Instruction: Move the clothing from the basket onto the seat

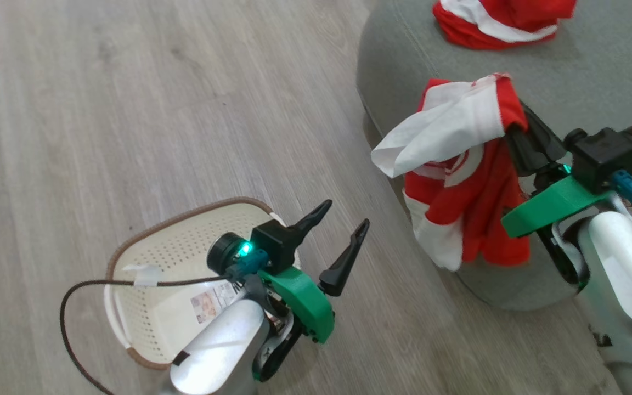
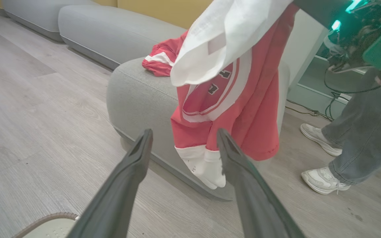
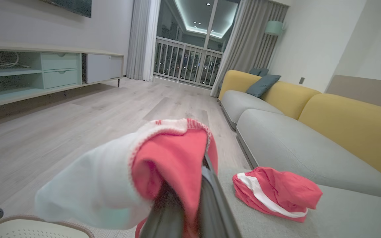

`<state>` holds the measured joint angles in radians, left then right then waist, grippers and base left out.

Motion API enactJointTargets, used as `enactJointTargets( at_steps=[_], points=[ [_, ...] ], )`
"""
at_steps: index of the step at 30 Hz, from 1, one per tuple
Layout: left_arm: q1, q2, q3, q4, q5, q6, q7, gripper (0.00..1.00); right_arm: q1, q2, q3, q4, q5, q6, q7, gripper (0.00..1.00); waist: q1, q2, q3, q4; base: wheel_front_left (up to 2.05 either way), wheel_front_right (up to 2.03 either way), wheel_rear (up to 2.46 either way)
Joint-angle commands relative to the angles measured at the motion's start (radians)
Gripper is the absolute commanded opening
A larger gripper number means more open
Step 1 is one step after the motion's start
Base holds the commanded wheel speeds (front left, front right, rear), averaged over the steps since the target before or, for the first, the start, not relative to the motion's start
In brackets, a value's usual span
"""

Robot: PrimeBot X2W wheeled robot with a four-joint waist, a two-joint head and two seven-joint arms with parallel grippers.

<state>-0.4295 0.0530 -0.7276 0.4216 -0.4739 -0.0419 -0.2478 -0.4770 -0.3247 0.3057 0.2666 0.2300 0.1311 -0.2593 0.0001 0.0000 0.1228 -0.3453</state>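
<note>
The clothing (image 2: 253,109) is two soft fabric pieces, both out of the basket. The red-and-white garment (image 1: 461,186) with a white circular emblem hangs from the right gripper (image 1: 515,129). That gripper's two long dark fingers are pressed together on a bunch of fabric near the garment's top. From there it drapes down past the rounded front edge of the large grey-green upholstered seat (image 1: 398,66), its white-cuffed lower end dangling in front of the seat's side wall. Whether the hanging cloth touches the upholstery cannot be told. The red garment (image 1: 500,24) with a broad white stripe lies crumpled on the seat's top, farther in from that edge and apart from the held piece.

The small oval cream plastic basket (image 1: 168,247), with perforated walls and a brown woven-look rim, stands on the pale wood-plank floor (image 1: 129,109), apart from the seat. A printed label (image 1: 206,304) lies on its bottom. The left gripper (image 1: 346,216) hovers just beside the basket's rim on the seat side, its jaws spread wide with nothing between them. A thin brown cable (image 1: 69,307) loops from that wrist across the basket.

In the left wrist view, a person (image 2: 362,132) in grey jeans and white shoes stands on the floor beyond the seat's end.
</note>
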Motion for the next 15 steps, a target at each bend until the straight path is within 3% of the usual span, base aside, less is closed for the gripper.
enactJointTargets(
  at_steps=[1,8,15],
  points=[
    [-0.048,-0.002,0.019,-0.041,-0.011,-0.002,-0.014,1.00,0.001,-0.008,-0.012,-0.042,0.006,0.000,-0.002,0.00,-0.0001,0.0000,0.024,-0.025,0.00,0.00,0.00],
    [-0.075,-0.003,-0.001,-0.047,-0.007,0.006,-0.014,1.00,0.011,0.004,-0.053,-0.060,0.011,0.000,-0.002,0.00,-0.0001,0.0000,0.088,-0.015,0.00,0.00,0.00],
    [-0.182,-0.002,0.011,-0.026,0.046,0.001,-0.014,1.00,-0.129,0.007,-0.125,-0.051,0.049,0.000,-0.002,0.00,-0.0001,0.0000,0.272,0.027,0.00,0.00,0.00]
  ],
)
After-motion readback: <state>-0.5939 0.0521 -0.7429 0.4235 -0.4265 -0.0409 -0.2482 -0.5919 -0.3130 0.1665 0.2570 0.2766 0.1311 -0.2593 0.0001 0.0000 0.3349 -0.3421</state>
